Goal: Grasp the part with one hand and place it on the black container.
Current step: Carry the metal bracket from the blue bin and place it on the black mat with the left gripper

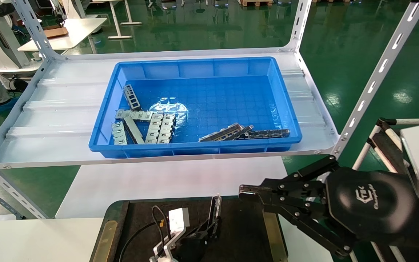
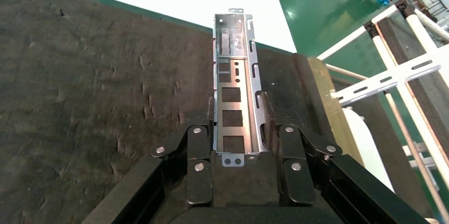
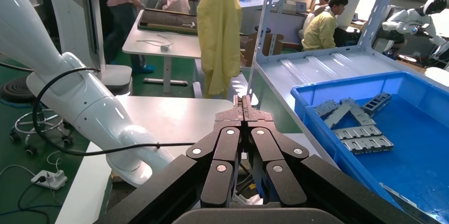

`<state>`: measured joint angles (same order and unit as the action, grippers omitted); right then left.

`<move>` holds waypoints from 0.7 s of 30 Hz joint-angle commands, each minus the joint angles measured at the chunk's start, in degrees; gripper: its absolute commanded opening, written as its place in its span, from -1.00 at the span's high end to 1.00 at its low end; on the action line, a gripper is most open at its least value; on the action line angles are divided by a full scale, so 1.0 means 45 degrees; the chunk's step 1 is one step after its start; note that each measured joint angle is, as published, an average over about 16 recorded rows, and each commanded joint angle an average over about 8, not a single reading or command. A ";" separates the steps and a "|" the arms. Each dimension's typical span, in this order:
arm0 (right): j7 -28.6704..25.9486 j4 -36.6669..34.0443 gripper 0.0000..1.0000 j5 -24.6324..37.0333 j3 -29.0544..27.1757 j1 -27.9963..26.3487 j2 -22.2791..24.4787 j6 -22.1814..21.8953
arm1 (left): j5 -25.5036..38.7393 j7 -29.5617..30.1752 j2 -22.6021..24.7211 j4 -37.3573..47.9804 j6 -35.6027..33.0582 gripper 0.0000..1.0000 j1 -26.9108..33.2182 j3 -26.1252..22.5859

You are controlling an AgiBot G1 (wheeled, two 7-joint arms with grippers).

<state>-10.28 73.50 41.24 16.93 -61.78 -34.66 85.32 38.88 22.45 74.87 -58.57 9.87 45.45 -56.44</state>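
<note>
Over the matte black container (image 2: pixel 95 86), left gripper (image 2: pixel 241 128) clamps the slotted metal part (image 2: pixel 234 91).

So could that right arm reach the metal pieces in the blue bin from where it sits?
Probably yes: the right gripper, shut and empty, hovers below the shelf's front edge, and the blue bin is open-topped, nothing covering the metal pieces.

A big blue bin (image 1: pixel 195 105) is sitting on a white metal shelf (image 1: pixel 60 109). Flat grey plates with square holes (image 1: pixel 156 127) are lying together in the bin's near left part, and one more plate (image 1: pixel 132 96) is leaning by its left wall. Darker thin rails (image 1: pixel 246 133) are lying along its near right wall. A yellow coat (image 3: pixel 219 28) is hanging up. A person in a yellow top (image 3: pixel 324 23) is sitting at a desk far off.
</note>
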 commanded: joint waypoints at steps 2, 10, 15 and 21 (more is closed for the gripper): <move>0.0001 0.0000 1.00 -0.0001 0.0002 0.0000 0.0001 -0.0001 | 0.0217 -0.0006 0.0162 0.0193 -0.0004 1.00 -0.0112 0.0182; 0.0004 0.0000 1.00 -0.0005 0.0008 -0.0002 0.0003 -0.0003 | 0.0578 0.0065 0.0344 0.0476 0.0031 1.00 -0.0280 0.0437; 0.0006 0.0000 0.96 -0.0008 0.0011 -0.0002 0.0005 -0.0005 | 0.0724 0.0147 0.0399 0.0622 0.0027 0.93 -0.0319 0.0480; 0.0008 0.0000 -0.33 -0.0011 0.0015 -0.0003 0.0006 -0.0007 | 0.0823 0.0282 0.0437 0.0758 0.0030 -0.08 -0.0330 0.0446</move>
<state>-10.25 73.50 41.19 16.99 -61.80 -34.63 85.29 42.53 23.75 76.82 -55.25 10.07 43.98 -54.49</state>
